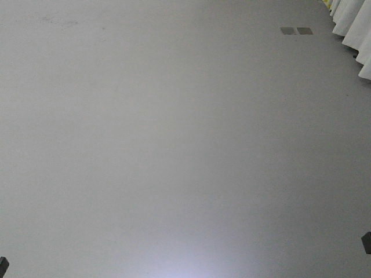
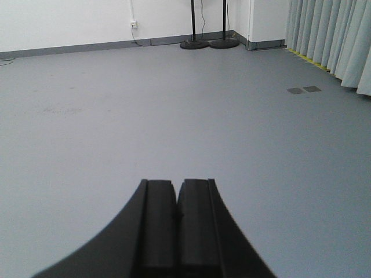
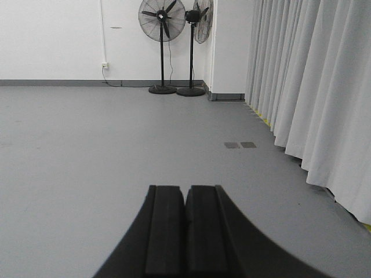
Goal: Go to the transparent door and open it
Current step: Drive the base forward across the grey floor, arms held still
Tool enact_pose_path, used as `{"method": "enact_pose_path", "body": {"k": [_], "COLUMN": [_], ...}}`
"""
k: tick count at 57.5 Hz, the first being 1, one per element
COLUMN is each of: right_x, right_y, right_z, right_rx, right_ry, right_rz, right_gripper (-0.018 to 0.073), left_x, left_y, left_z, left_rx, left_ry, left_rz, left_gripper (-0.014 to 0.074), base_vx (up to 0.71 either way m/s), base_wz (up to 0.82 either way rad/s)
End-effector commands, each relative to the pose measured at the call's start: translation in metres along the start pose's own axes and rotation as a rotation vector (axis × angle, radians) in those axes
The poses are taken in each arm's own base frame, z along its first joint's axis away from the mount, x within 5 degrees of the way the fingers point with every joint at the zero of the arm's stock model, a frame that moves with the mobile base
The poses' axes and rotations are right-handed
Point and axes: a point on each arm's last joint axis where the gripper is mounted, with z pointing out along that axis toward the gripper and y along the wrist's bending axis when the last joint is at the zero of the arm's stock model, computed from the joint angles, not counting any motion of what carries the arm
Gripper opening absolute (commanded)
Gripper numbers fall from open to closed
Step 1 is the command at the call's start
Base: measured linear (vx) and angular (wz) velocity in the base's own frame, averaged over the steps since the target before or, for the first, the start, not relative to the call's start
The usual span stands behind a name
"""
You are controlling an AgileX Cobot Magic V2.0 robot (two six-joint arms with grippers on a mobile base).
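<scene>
Left wrist-mounted view, nearest first: my left gripper [image 2: 175,185] reaches out level and low over the grey floor [image 2: 174,116]. Its two black fingers [image 2: 159,220] are pressed together along a thin seam, clamping nothing. The right wrist-mounted view shows a matching pose: my right gripper [image 3: 185,190] points straight ahead, pads [image 3: 203,226] flat against each other, also gripping nothing. Both point along the white curtain [image 3: 313,92], which hangs in long folds down to the floor.

Bare floor lies past my fingertips. Further out, a pair of small dark floor plates [image 3: 240,145] sits flush in it, near the curtain's foot. A yellow strip [image 2: 307,58] runs on the floor just along the curtain's hem.

Beyond the curtain's far end is a white wall corner. Next to it, two black pedestal fans [image 3: 162,20] stand side by side on round bases against the white wall [image 3: 52,40]. Further from the curtain along that wall is a socket [image 3: 105,65] with a thin line rising above it. Grey skirting [image 3: 52,83] runs below.

The exterior front-facing view looks down on the floor, with the plates and the curtain hem in one corner. A small dark piece [image 1: 366,242] sits at the edge below the curtain; I cannot tell what it is.

No view takes in the transparent door, so neither its place nor its look can be noted.
</scene>
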Motion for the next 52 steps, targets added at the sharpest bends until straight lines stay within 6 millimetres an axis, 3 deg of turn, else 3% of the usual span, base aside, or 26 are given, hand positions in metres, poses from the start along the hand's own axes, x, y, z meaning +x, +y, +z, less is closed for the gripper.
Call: {"method": "enact_pose_path", "body": {"k": [1,52], "right_x": [-0.0042,-0.0042], "right_y": [0.0003,0.0003], "right_z": [-0.0008,-0.0008], "right_rx": [0.000,0.000], "right_ry": [-0.087,-0.087], "right_rz": [-0.004,-0.004], "right_gripper": [-0.0005,-0.0005], "left_x": [0.0016,0.0016], "left_y": [-0.0007,-0.0007], "left_z": [0.0013,0.0013], "left_rx": [0.004,0.004], "left_ry": [-0.064,-0.064], "left_rz": [-0.013,-0.013], "left_gripper": [-0.0006,-0.0006], "base_vx": [0.00,0.07], "base_wz": [0.00,-0.01]}}
